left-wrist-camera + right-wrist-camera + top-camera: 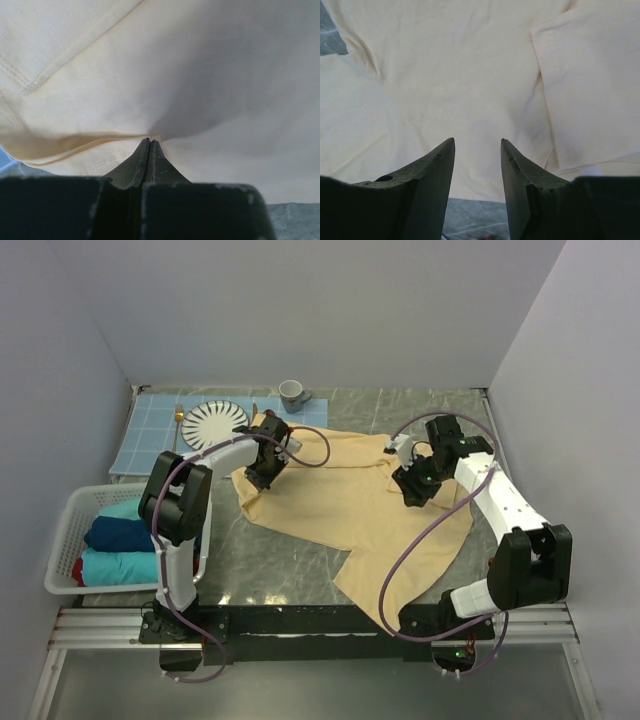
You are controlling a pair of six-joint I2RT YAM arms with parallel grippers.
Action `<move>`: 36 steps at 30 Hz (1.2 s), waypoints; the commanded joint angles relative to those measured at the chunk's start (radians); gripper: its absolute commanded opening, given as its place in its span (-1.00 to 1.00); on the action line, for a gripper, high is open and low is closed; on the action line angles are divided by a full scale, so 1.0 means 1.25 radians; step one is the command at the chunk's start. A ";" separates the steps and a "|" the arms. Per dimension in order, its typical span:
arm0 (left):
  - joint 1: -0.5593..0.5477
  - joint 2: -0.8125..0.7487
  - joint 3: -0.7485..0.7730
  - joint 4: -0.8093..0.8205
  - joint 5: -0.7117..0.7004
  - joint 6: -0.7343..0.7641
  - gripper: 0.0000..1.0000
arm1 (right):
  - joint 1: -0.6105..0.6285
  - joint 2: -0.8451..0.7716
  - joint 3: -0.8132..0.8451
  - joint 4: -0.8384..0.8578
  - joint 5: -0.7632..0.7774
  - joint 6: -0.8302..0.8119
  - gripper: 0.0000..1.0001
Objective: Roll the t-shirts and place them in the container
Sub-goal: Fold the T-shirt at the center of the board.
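A large pale yellow-cream t-shirt (330, 495) lies spread and crumpled on the grey marble table. My left gripper (260, 478) is at the shirt's far left part, its jaws pressed together on a puckered fold of the cloth (200, 75), with the tips (149, 141) pinching it. My right gripper (409, 494) is open over the shirt's right side. In the right wrist view the gripper (477, 143) has nothing between its fingers, and the shirt (460, 75) with a folded sleeve lies just beyond them. A white neck label shows.
A white basket (66, 532) at the left holds teal, navy and red rolled shirts. At the back left a blue checked mat (150, 435) carries a striped plate (215, 422) and cutlery. A grey mug (292, 394) stands behind the shirt.
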 commanded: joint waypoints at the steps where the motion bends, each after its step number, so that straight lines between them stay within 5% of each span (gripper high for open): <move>1: -0.003 -0.032 0.027 -0.007 -0.008 0.022 -0.98 | 0.001 -0.041 -0.001 0.003 0.000 -0.001 -0.01; 7: 0.030 -0.120 0.010 -0.011 -0.027 0.022 -0.98 | 0.010 -0.091 -0.023 0.002 0.002 -0.128 -0.07; 15: 0.112 -0.239 -0.055 -0.004 -0.025 0.016 -0.99 | 0.148 -0.270 -0.194 0.057 0.041 -0.386 -0.04; 28: 0.153 -0.303 -0.127 0.060 -0.023 0.003 -0.98 | 0.242 -0.737 -0.512 -0.208 -0.126 -1.082 -0.07; 36: 0.181 -0.314 -0.128 0.058 -0.025 0.013 -0.99 | 0.313 -0.609 -0.473 -0.225 -0.210 -1.106 0.01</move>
